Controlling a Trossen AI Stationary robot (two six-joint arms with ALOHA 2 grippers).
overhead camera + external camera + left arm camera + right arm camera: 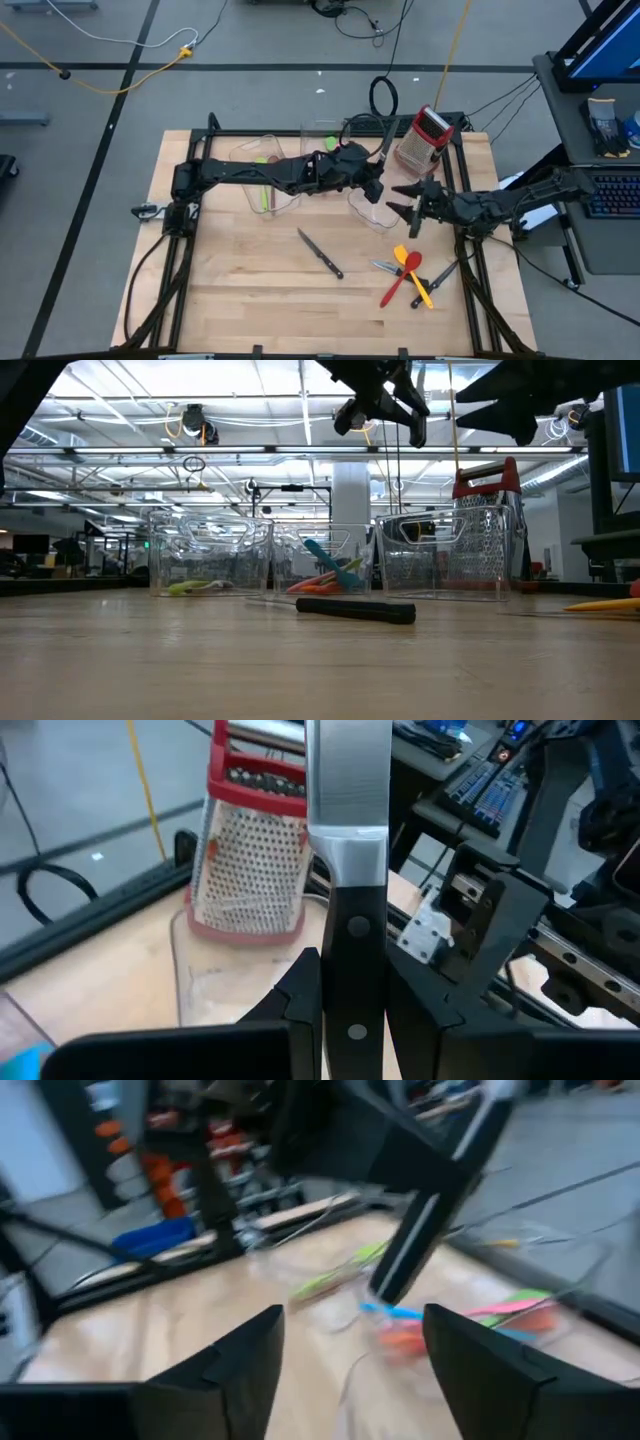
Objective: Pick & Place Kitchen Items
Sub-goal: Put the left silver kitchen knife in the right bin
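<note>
My left gripper (376, 178) reaches across from the table's left and is shut on a black-handled steel knife (348, 840). It holds the knife in the air above a clear bin (372, 210), next to the red-topped grater (424, 140). My right gripper (402, 204) stands open and holds nothing, just to the right of that bin, pointing toward the table's left. In its wrist view its fingertips (350, 1340) frame the held knife (405, 1260). Another knife (321, 253), a red spoon (400, 282) and a yellow utensil (414, 274) lie flat on the table. My left gripper pinches the knife's black riveted handle (352, 970) between its two fingers. The knife lies across the fingers, and its steel blade (348, 780) points away from the gripper. The fingers come from the table's left, slanting slightly down. The knife is lifted clear of the table and bins.
Two more clear bins (266, 176) (320, 140) stand at the back, holding green, orange and teal utensils (330, 575). More black-handled utensils (440, 272) lie near the right front. There is bare wood along the near left (230, 290).
</note>
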